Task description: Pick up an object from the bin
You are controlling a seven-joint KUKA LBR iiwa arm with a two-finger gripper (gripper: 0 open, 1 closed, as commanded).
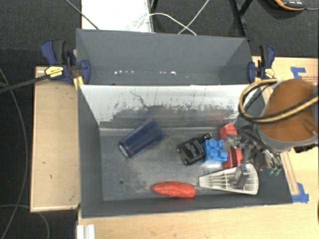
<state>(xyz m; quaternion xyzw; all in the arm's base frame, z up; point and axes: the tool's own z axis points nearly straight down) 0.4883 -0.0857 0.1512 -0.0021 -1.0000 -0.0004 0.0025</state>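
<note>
My gripper [243, 172] hangs low at the bin's right side, right over the wide end of a white ribbed wedge [222, 181] that lies flat on the floor. Just left of the gripper stands a red piece [233, 156] against a blue toy block [215, 150]. A black chunky part [191, 150] touches the block's left side. Whether anything is gripped is hidden by the gripper's body.
A red-orange oblong thing [173, 188] lies near the front wall, left of the wedge. A dark blue cylinder [141, 138] rests on its side at the left of the floor. The arm with its orange cover and cables looms over the right rim.
</note>
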